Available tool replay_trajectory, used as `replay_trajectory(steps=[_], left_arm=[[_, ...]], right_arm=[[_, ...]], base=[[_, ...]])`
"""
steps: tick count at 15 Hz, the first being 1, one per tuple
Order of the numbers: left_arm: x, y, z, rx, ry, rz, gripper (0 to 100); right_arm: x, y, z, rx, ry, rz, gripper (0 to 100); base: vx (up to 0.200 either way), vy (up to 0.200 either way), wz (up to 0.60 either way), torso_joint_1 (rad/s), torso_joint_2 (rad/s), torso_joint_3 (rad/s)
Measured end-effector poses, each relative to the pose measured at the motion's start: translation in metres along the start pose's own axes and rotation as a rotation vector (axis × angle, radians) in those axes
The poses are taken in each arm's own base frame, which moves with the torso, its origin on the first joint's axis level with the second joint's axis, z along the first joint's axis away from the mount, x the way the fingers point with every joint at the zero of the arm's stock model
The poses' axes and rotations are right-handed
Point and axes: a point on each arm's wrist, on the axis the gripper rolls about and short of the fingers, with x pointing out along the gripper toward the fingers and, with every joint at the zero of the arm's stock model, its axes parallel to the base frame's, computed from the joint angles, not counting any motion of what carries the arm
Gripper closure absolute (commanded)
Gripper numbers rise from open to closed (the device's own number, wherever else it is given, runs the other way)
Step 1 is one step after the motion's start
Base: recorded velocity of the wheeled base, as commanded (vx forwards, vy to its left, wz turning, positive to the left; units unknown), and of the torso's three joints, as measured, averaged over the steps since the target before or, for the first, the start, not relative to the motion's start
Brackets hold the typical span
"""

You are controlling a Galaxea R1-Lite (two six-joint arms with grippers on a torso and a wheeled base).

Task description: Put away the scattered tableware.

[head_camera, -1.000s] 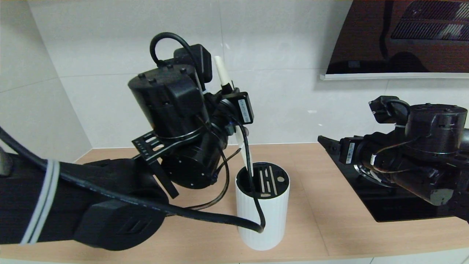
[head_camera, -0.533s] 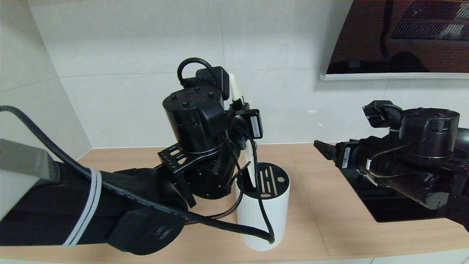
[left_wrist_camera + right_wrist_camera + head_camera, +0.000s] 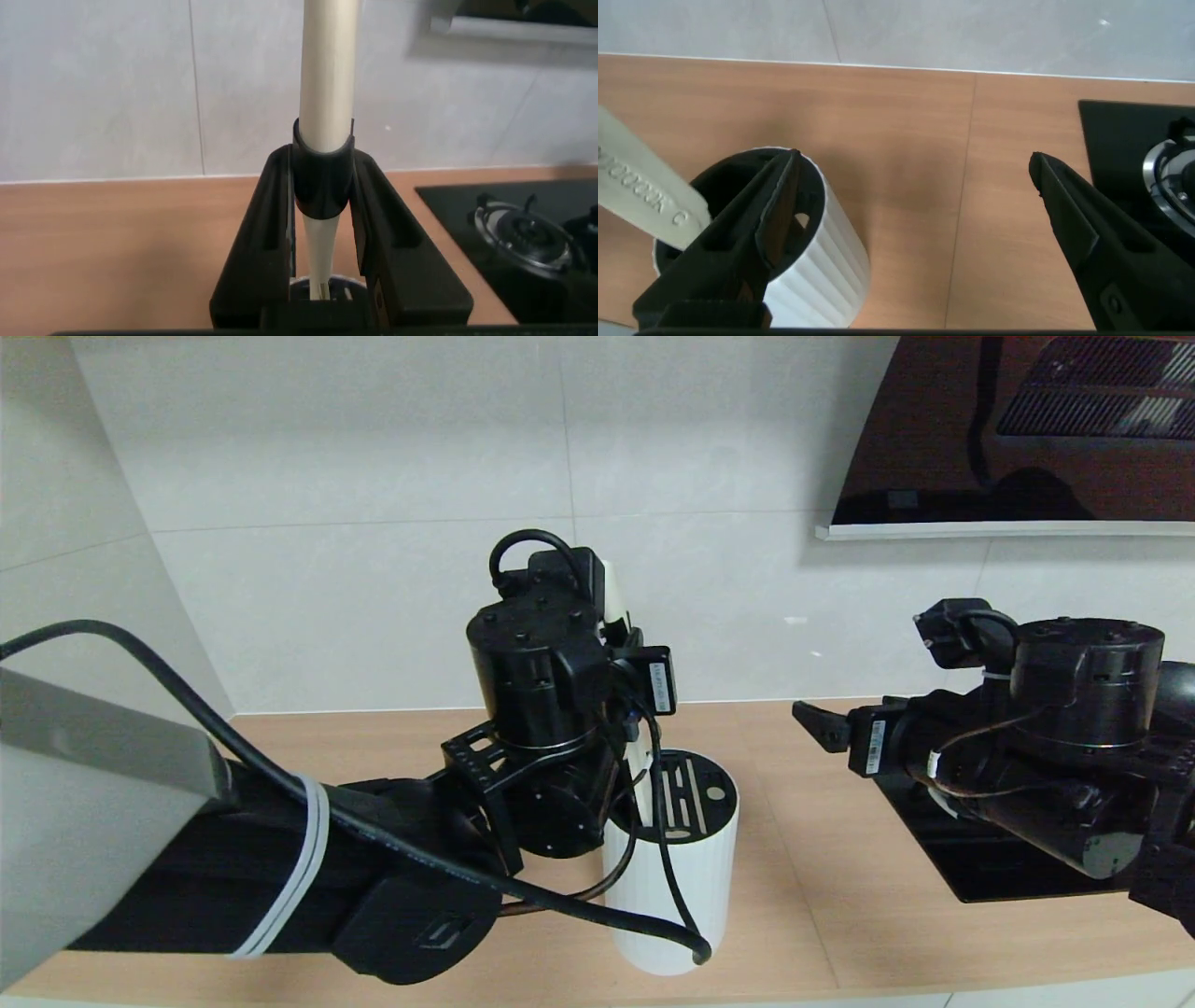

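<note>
Over the last second I lowered the left gripper [image 3: 324, 177], clamped on the cream long-handled plastic utensil [image 3: 327, 65], until its blade entered the white ribbed cylindrical holder [image 3: 672, 877] on the wooden counter [image 3: 803, 896]; release looks next, right gripper [image 3: 913, 161] spread wide nearby.

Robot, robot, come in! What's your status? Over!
Left gripper shut on utensil, tip in holder. Right gripper open, empty. Nothing in the way.
</note>
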Motion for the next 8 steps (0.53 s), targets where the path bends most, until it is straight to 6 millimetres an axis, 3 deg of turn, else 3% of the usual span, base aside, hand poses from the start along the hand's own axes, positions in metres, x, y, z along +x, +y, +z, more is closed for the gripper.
replay_trajectory(steps=[8], left_arm=[[0.006, -0.002, -0.032, 0.035, 0.068, 0.014, 100]], right_arm=[[0.0, 0.0, -0.001, -0.003, 0.002, -0.001, 0]], base=[[0.0, 0.0, 0.0, 0.0, 0.0, 0.0]])
